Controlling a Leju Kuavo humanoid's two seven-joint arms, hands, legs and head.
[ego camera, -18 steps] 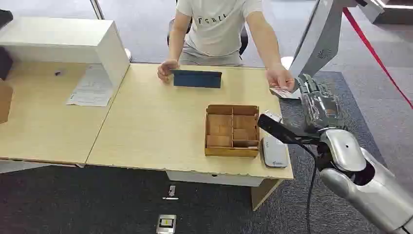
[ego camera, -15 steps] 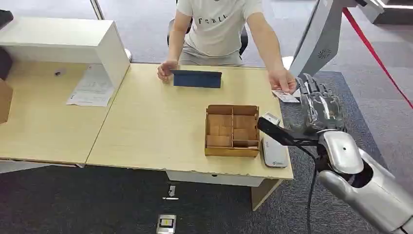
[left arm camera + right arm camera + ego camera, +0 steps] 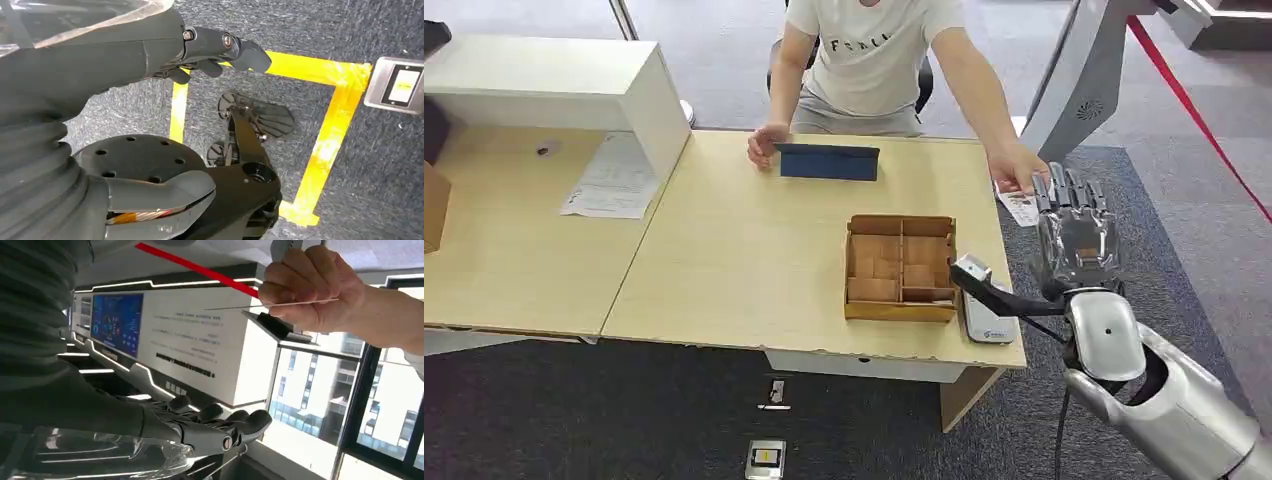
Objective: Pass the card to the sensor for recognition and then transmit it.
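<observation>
A person is holding out a card to the robot.

The robot's silver right hand (image 3: pixel 1076 232) is waiting open past the table's corner, fingers straight, holding nothing. The thin white card (image 3: pixel 1022 208) is pinched in the person's hand (image 3: pixel 1014 170), just beside those fingertips.

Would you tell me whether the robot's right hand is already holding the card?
Not yet. The right hand is open, fingers apart; the person's hand pinches the thin white card.
</observation>
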